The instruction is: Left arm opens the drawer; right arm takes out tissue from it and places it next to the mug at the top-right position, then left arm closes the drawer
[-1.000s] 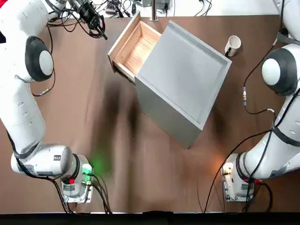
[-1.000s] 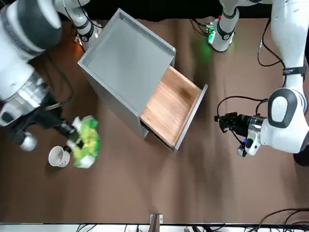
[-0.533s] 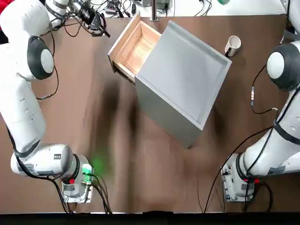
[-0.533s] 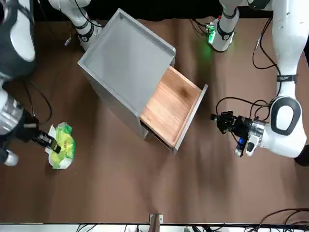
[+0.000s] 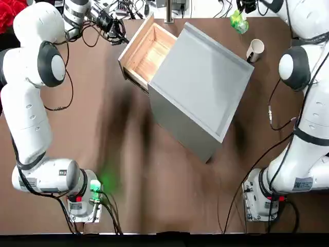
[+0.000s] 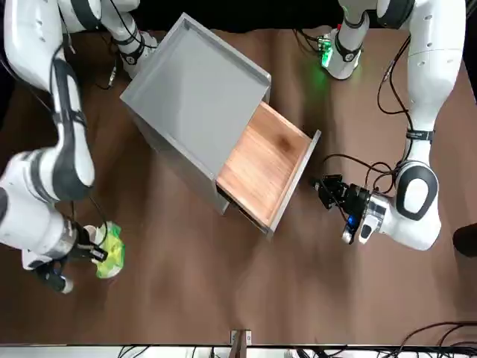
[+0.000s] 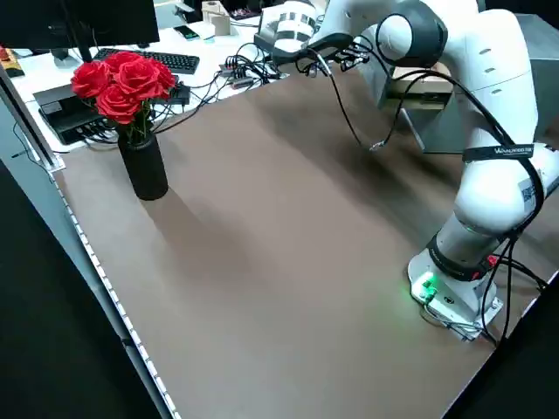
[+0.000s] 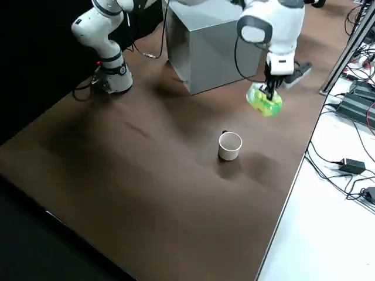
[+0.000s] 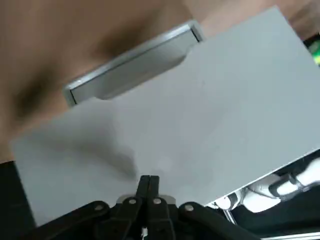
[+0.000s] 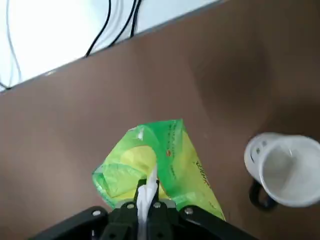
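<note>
In your top view the right gripper (image 5: 241,7) is cut off at the upper edge, and only part of the tissue (image 5: 237,21) shows below it. In the front view the mug (image 6: 91,233) is mostly hidden behind the right arm (image 6: 45,201) at lower left; you see just a sliver of its rim. The left side view partly hides the drawer behind the left arm (image 7: 472,113).

The tissue hangs from the right gripper's fingertips, pinched at its white top edge, with the green and yellow body drooping beyond the jaws. In the right wrist view the packet (image 10: 155,165) sits just beside the mug (image 10: 282,170), the two close but apart. In the right side view it hangs above the table (image 8: 146,187), up the frame from the mug (image 8: 229,146), not yet set down. The jaws are nearly together, clamped on that thin edge.

The drawer (image 6: 264,168) stands pulled out of the cabinet (image 6: 190,97), its wooden tray bare. The left gripper (image 6: 328,186) waits right of the drawer front, near it without touching. Its wrist view shows the fingers (image 9: 148,186) pressed together, holding nothing.
</note>
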You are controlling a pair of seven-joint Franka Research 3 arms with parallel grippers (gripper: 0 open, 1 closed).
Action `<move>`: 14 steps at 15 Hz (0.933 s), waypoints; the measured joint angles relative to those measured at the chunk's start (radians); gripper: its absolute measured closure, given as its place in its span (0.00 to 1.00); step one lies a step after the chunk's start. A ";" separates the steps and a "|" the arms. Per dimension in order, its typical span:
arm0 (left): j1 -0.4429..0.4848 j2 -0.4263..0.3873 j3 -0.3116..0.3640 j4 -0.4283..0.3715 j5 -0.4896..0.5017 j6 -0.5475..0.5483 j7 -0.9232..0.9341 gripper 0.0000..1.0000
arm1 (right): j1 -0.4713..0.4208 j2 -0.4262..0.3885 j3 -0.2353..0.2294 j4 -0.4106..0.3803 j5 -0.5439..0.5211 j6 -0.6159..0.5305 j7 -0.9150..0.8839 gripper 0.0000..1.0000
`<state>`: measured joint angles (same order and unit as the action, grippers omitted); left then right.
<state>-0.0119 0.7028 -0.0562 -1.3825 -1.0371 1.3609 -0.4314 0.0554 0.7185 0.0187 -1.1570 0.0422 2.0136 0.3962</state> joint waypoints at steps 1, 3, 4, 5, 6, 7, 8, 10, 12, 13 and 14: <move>-0.002 0.001 -0.012 0.000 -0.007 -0.001 0.000 0.99 | 0.000 0.017 0.001 -0.015 -0.011 0.056 0.001 0.98; -0.008 0.007 -0.034 0.000 -0.019 -0.001 0.000 0.99 | 0.001 0.049 0.001 -0.050 -0.036 0.137 0.001 0.98; -0.015 0.011 -0.039 0.000 -0.022 -0.001 0.000 0.99 | 0.002 0.067 0.001 -0.062 -0.059 0.153 0.002 0.98; -0.034 0.019 -0.044 0.000 -0.029 -0.002 0.000 0.99 | 0.005 0.096 0.001 -0.071 -0.115 0.165 0.032 0.98; -0.047 0.022 -0.044 0.000 -0.035 -0.001 -0.001 0.99 | 0.007 0.106 0.001 -0.073 -0.149 0.165 0.052 0.98; -0.062 0.025 -0.044 0.000 -0.046 0.000 -0.002 0.99 | 0.011 0.110 0.001 -0.081 -0.178 0.164 0.066 0.98; -0.078 0.028 -0.044 0.000 -0.053 0.001 -0.002 0.99 | 0.016 0.111 0.002 -0.092 -0.196 0.162 0.072 0.98; -0.114 0.032 -0.045 0.000 -0.076 0.016 -0.003 0.99 | 0.027 0.111 0.002 -0.103 -0.209 0.138 0.078 0.98; -0.152 0.033 -0.045 0.000 -0.090 0.033 -0.004 0.99 | 0.032 0.111 0.002 -0.108 -0.221 0.117 0.080 0.98; -0.174 0.033 -0.045 0.000 -0.092 0.038 -0.004 0.99 | 0.033 0.111 0.002 -0.112 -0.226 0.107 0.080 0.98; -0.196 0.033 -0.045 0.000 -0.097 0.047 -0.005 0.99 | 0.033 0.111 0.002 -0.116 -0.231 0.095 0.081 0.98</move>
<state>-0.2080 0.7359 -0.1015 -1.3826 -1.1336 1.4080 -0.4367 0.0885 0.8293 0.0203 -1.2731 -0.1886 2.1090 0.4768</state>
